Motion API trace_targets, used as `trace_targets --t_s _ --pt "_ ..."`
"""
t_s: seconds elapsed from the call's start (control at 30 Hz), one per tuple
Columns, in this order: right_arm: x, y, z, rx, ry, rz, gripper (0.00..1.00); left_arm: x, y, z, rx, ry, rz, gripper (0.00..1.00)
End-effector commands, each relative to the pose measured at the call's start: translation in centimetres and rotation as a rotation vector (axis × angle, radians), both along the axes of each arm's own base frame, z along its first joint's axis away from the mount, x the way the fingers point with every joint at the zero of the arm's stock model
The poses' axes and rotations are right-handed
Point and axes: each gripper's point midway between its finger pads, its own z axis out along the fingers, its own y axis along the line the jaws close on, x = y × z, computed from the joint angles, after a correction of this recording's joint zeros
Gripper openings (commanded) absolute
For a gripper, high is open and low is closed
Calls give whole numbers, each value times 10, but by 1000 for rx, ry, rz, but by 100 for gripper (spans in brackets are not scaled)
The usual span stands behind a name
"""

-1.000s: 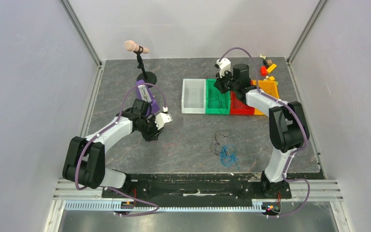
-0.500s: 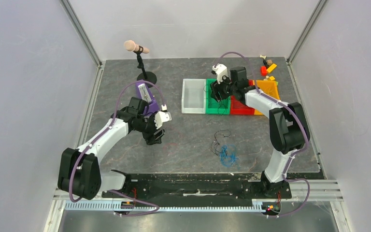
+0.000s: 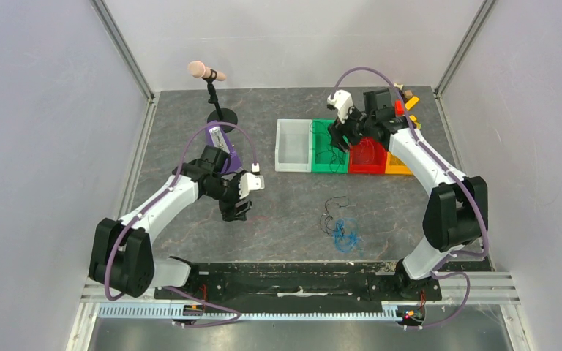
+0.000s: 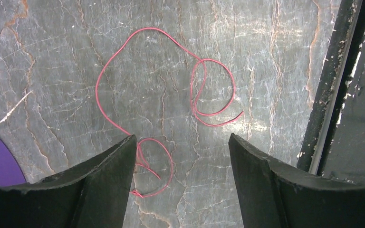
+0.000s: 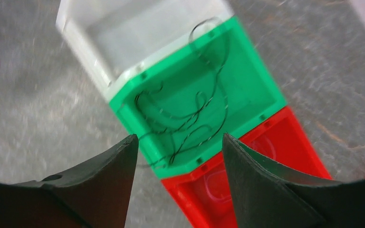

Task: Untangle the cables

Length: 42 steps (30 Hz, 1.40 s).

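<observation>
Since the earlier frame the right arm has swung its elbow out to the right, and the left arm has reached a little further across the grey stone-patterned worktop [image 3: 293, 194]. The left hand [image 4: 181, 137] hangs fingers-down over a thin red wire [image 4: 99, 88], its fingers spread wide and holding nothing. That wire lies loose and flat on the worktop, below and just ahead of the hand. It makes a big open arc on the far side, a curl to the right ending in a free tip that points right, and a small loop just beside the left finger. Its spread runs slantwise across the gap between the fingers, so I judge the small loop the nearest place to grip.

The right hand [image 5: 179, 137], likewise wide open and empty, hovers above the green plastic bin [image 5: 252, 71], where a thin black wire [image 5: 190, 121] lies coiled. A knot of blue and black wires [image 3: 344, 232] sits on the worktop between the arms, well apart from both hands.
</observation>
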Motion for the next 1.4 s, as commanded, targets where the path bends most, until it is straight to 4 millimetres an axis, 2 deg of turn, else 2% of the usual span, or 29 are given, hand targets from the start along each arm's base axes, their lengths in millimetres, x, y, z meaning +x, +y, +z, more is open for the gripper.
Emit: trace_targets --t_s 0.0,0.07,0.13,0.37,0.53,0.63,0.73,0.8,1.03,1.07,1.13,1.2,1.27,1.37 --pt "-55 -12 -25 -166 95 236 70 2 -7 9 -33 -46 -98 78" --pt "-65 -18 -39 -209 111 276 73 2 -8 7 -32 -38 -101 78" --pt "-66 -19 -49 -229 109 290 75 1 -9 6 -36 -26 -98 78" --pt "-41 -6 -78 -293 95 288 71 -1 -8 4 -33 -16 -91 78" --pt "-20 -5 -94 -347 91 271 55 -2 -7 2 -27 -18 -95 78" --pt "-7 -4 -93 -362 69 254 46 -1 -7 2 -27 -15 -94 78" --pt "3 -1 -90 -347 48 231 29 0 -8 0 -28 -13 -91 78" --pt "5 5 -86 -316 46 232 21 -1 -8 -1 -29 -6 -92 77" --pt "11 17 -87 -265 89 242 18 -2 -7 -4 -22 -2 -94 77" --pt "12 18 -88 -257 92 237 16 -2 -7 -4 -22 -3 -94 77" --pt "20 19 -89 -246 80 201 6 -1 -7 -4 -22 -5 -89 76" --pt "29 19 -92 -237 59 157 1 2 -8 -4 -25 -8 -74 76" --pt "33 18 -97 -236 60 135 2 6 -9 -3 -34 -10 -46 76" --pt "25 16 -99 -248 98 151 23 16 -12 -2 -48 -59 -17 79"
